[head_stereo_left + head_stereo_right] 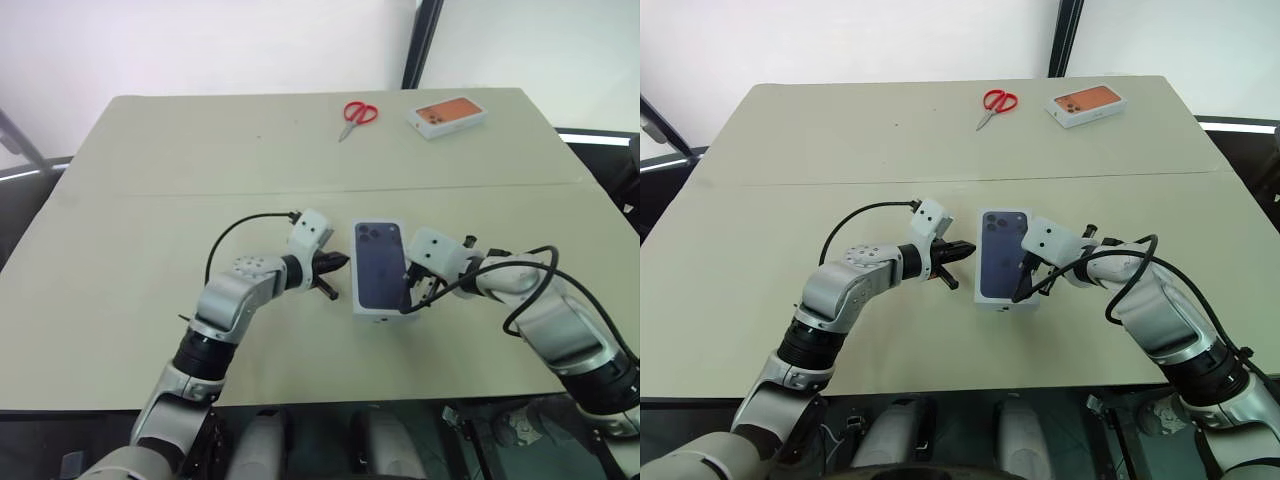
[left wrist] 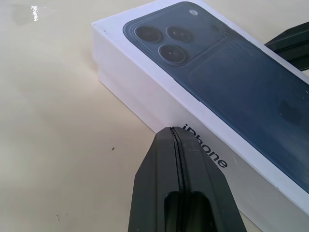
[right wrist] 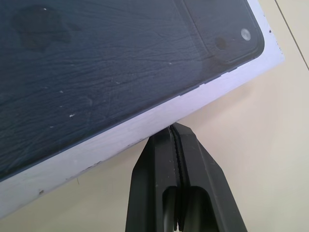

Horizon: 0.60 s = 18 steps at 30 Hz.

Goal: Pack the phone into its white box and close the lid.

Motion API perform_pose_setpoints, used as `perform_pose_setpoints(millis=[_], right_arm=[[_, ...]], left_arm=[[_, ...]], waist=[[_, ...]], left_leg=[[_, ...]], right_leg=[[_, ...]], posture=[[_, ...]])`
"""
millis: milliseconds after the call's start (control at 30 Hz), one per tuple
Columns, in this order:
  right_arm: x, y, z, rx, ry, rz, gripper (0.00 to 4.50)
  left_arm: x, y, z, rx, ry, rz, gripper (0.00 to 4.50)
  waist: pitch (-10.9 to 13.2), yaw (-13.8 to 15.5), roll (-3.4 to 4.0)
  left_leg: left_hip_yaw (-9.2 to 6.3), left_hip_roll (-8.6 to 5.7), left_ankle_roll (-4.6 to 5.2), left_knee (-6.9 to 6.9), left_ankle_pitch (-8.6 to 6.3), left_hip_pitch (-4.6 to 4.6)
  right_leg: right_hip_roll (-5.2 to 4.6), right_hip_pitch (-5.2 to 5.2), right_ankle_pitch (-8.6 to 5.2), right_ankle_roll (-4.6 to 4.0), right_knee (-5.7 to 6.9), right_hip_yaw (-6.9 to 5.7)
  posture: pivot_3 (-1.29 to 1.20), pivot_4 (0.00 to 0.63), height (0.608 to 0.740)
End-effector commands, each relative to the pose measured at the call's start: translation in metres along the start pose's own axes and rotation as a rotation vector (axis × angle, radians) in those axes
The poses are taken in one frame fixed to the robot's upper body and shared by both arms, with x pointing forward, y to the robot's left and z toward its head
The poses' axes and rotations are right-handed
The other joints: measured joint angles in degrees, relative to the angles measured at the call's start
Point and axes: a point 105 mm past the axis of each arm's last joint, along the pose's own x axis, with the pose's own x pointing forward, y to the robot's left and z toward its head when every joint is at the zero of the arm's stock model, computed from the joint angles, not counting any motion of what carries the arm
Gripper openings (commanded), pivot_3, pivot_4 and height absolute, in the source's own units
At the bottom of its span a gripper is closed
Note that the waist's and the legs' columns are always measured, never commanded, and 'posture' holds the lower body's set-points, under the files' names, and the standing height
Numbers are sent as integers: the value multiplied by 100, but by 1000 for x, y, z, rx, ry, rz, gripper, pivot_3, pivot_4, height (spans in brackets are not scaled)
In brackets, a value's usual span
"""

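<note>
The lid (image 1: 379, 265), white with a dark blue phone printed on top, sits shut over the white box (image 2: 126, 84) in the middle of the table. The phone is hidden. My left gripper (image 1: 342, 264) is shut and empty, its tip at the box's left long side. From the other side, my right gripper (image 1: 407, 306) is shut with nothing held, its tip against the near right edge of the lid (image 3: 96, 63). In the left wrist view the closed fingertips (image 2: 175, 130) meet the box's side wall.
Red-handled scissors (image 1: 358, 116) and a white box with an orange top (image 1: 447, 115) lie at the far side of the beige table (image 1: 130, 300). A seam crosses the table just beyond the box. The table's near edge is close below both arms.
</note>
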Motion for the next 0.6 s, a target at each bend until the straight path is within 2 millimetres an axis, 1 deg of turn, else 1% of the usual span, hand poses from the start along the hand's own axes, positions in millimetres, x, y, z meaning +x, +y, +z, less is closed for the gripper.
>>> perform_pose_setpoints(millis=[33,167,367,500,600], right_arm=[[-2,-2,9,-7,-40,-11,37],[-2,-3,9,-6,-39,-15,37],[-3,-4,8,-7,-36,-18,37],[-4,-6,7,-7,-33,-23,37],[-10,-16,5,-10,-25,-55,37]], left_arm=[[2,-9,18,34,-64,-31,0],[3,-9,17,28,-59,-30,0],[4,-8,6,23,-21,-22,0],[3,-7,3,14,-15,-20,0],[2,-2,-5,14,6,-4,0]], waist=[[0,0,0],[0,2,0],[0,1,0],[0,0,0],[0,-1,0]], left_leg=[[0,0,0,0,0,0],[0,0,0,0,0,0],[0,0,0,1,0,0],[0,-1,0,0,0,0],[0,-1,0,0,0,0]], right_leg=[[0,0,0,0,0,0],[0,0,0,0,0,0],[0,0,0,0,0,0],[0,0,0,0,0,0],[0,0,0,0,0,0]], posture=[[0,150,740],[0,150,740],[0,150,740],[0,150,740],[0,150,740]])
